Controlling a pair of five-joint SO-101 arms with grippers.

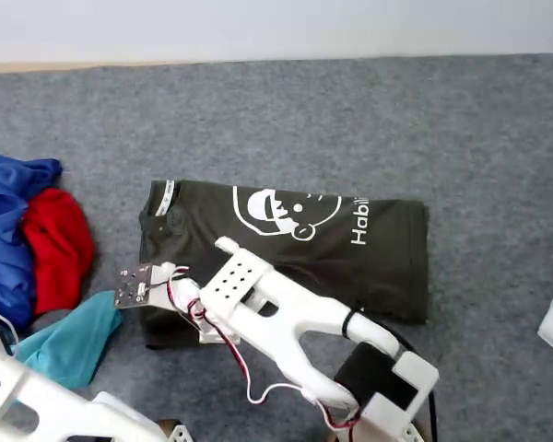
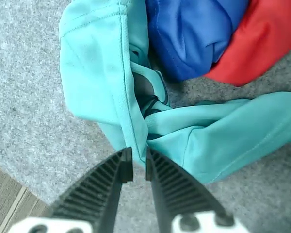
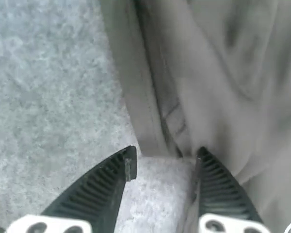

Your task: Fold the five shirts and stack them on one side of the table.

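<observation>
A dark olive cotton shirt (image 1: 369, 267) with a white print lies folded into a flat rectangle mid-way across the nubby grey felt table (image 1: 498, 138), with a crumpled blue shirt (image 1: 5, 239), red shirt (image 1: 60, 249) and teal shirt (image 1: 74, 341) heaped at the high view's left edge. The right gripper (image 3: 166, 158) stands half open and empty, its ribbed jaws straddling the olive shirt's hemmed corner. The left gripper (image 2: 138, 165) is pinched to a slit above the teal shirt's hem.
</observation>
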